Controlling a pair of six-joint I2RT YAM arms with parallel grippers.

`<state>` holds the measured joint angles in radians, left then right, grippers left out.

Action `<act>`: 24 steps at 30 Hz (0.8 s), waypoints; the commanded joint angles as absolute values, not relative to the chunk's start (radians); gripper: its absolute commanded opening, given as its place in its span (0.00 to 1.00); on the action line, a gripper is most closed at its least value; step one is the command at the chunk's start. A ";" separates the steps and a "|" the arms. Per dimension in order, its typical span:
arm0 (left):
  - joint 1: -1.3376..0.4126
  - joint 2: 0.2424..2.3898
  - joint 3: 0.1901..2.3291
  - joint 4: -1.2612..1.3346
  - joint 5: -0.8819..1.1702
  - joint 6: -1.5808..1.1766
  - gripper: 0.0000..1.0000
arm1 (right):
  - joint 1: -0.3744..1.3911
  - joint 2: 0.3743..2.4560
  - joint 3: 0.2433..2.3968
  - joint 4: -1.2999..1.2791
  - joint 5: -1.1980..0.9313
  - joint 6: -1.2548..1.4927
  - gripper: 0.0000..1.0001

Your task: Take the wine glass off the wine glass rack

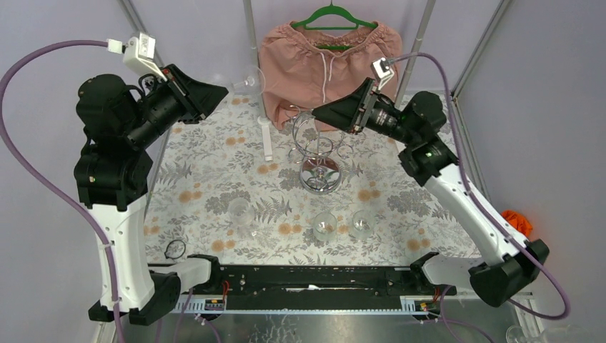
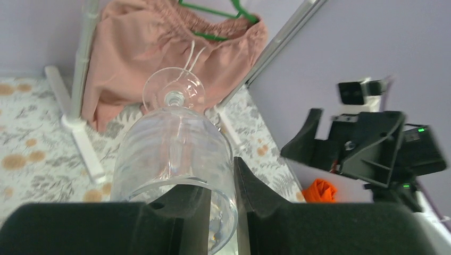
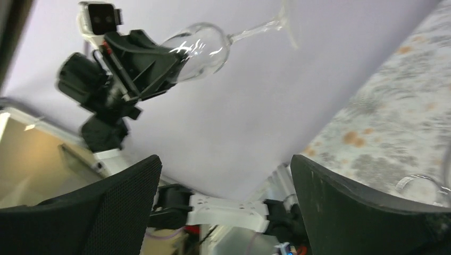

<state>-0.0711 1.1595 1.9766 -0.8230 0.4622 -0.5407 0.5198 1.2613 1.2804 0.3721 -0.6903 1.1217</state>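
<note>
Left fingers closed on the bowl of the wine glass; rim end seated between them, foot outward; no gap visible at the contact. Glass held in the air well left of the wine glass rack, clear of all its wire loops; judged: removal done, set-down remains. Long axis near horizontal, foot pointing toward the rack and the white rail foot just left of it; probably needs turning upright before placing. Bare counter left of the rack gives room to descend; three other glasses stand on the rack's near side, best avoided. Pink shorts hang behind the rack. Right fingers spread wide, holding nothing, close to the rack's upper right loops; only the left arm has the glass.
</note>
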 commanded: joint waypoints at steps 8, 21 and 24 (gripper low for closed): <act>-0.078 1.126 2.002 -1.046 0.466 -0.408 0.00 | 0.505 1.110 1.386 -0.215 -0.361 0.735 1.00; -0.109 1.126 1.948 -1.074 0.412 -0.339 0.00 | 0.504 1.106 1.371 -0.230 -0.354 0.736 1.00; -0.109 1.206 2.050 -1.078 0.375 -0.350 0.00 | 0.505 1.112 1.368 -0.222 -0.367 0.742 1.00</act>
